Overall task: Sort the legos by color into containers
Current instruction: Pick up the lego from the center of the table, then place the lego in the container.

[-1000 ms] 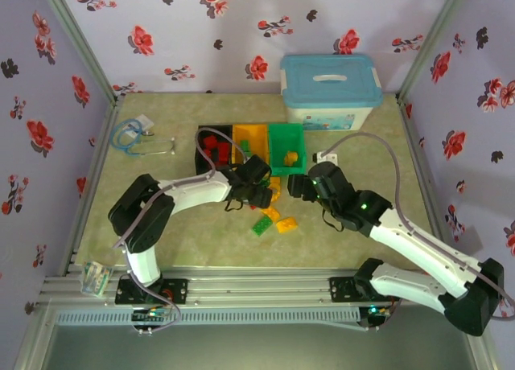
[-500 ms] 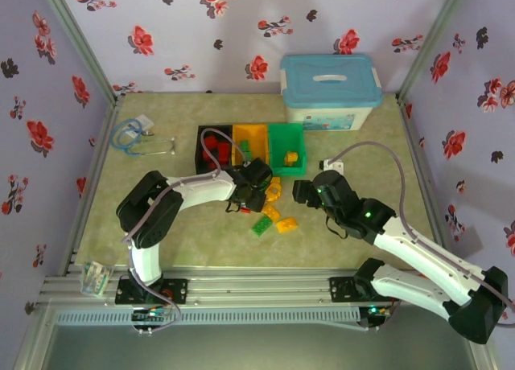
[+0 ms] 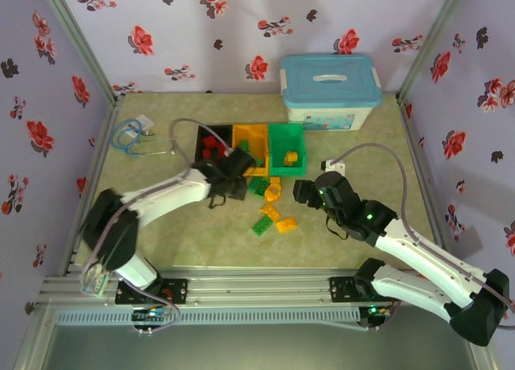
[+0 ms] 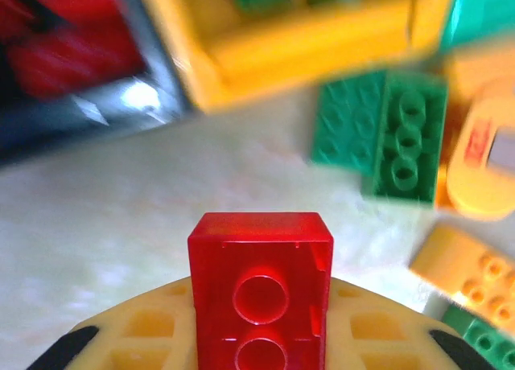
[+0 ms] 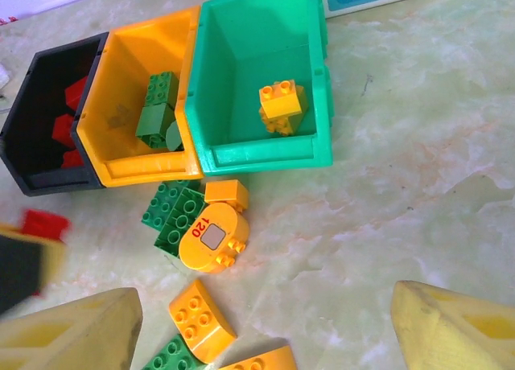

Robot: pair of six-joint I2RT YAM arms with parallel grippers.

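Left gripper [image 3: 232, 178]: fingers [image 4: 137, 346] are clamped on a red brick [image 4: 260, 285], pinched across its sides. We'd rate it light, rigid, glossy plastic. It's not fragile but it is slick, so a flat-wall pinch low on the body beats grabbing studs or corners. Ahead-left of those fingers sits the black bin [image 5: 36, 96], with red bricks [image 5: 64, 129] in it. Straight ahead is the yellow bin [image 5: 121, 72], holding green bricks [image 5: 157, 104]. Further right is the green bin [image 5: 233, 80], holding yellow bricks [image 5: 282, 106]. Right gripper [image 3: 303, 190]: fingers [image 5: 72, 334] are apart with nothing between them, and just ahead of them, short of the bins, is the loose pile [image 5: 201, 233] of green and yellow bricks on the table [image 5: 386, 185].
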